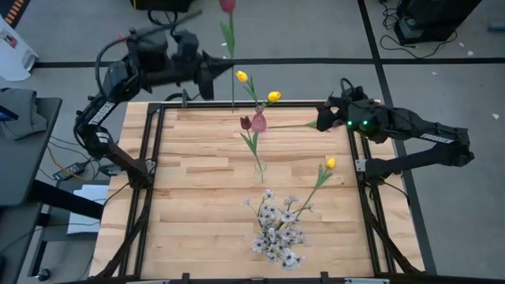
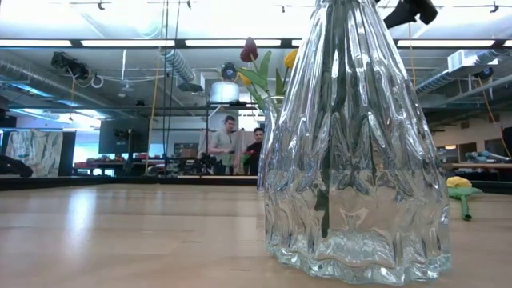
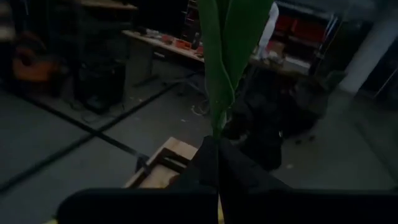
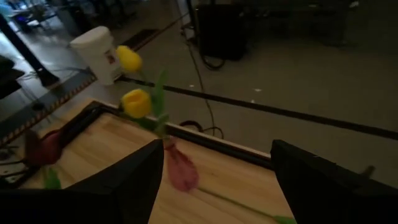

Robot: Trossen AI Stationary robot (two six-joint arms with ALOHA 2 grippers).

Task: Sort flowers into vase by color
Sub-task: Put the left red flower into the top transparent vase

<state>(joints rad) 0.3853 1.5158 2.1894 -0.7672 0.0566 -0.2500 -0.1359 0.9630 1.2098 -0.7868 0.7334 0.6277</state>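
Two arms are at the far edge of the table. The left gripper is raised at the far left, its fingers fully closed on the green stem of a dark red tulip. In the left wrist view the stem and its leaf rise straight from between the closed fingers. From above, this tulip's stem runs toward the far edge of the table, with the bloom beyond the table.

The right gripper is at the far right edge, high over the wood. Its fingers are spread wide and hold nothing. In the right wrist view a pink vase stands between them, apart from both.

A clear ribbed glass vase stands near the table's middle. The stem in it carries one dark red tulip. A yellow tulip lies on the wood to the right of the vase. A spray of white blossoms stands in another clear glass vase on the near part of the table.

Two people are visible in the room beyond the table, well behind it.
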